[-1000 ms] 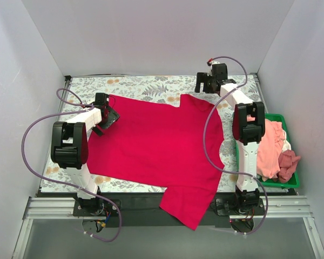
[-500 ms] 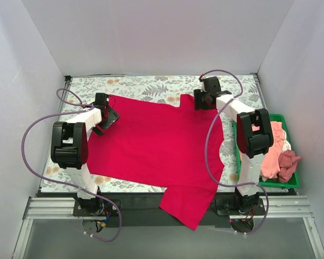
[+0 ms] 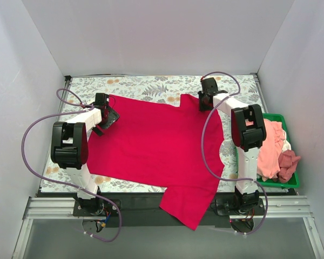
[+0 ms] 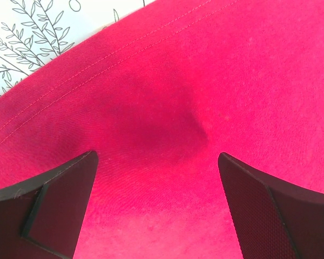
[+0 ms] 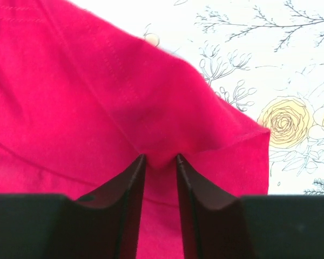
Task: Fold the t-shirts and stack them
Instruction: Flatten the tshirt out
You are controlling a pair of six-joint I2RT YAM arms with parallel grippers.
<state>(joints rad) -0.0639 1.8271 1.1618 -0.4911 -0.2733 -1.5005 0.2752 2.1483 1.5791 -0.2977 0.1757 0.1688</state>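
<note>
So the big crimson shirt (image 3: 156, 145) lies spread flat across the floral table (image 3: 146, 85), with one end drooping off the near edge. The right gripper (image 5: 161, 159) sits at the far right corner, fingers pinched nearly together on a little ridge of red fabric; my guess is that corner is the lift point for a fold. The left gripper (image 4: 156, 157) is at the far left edge near the hem, fingers spread wide over the cloth and holding nothing (looks ready to bite down). On the right, the green bin (image 3: 274, 116) holds the salmon pink shirt (image 3: 270, 148) and the maroon-pink one (image 3: 287, 164), both crumpled.
</note>
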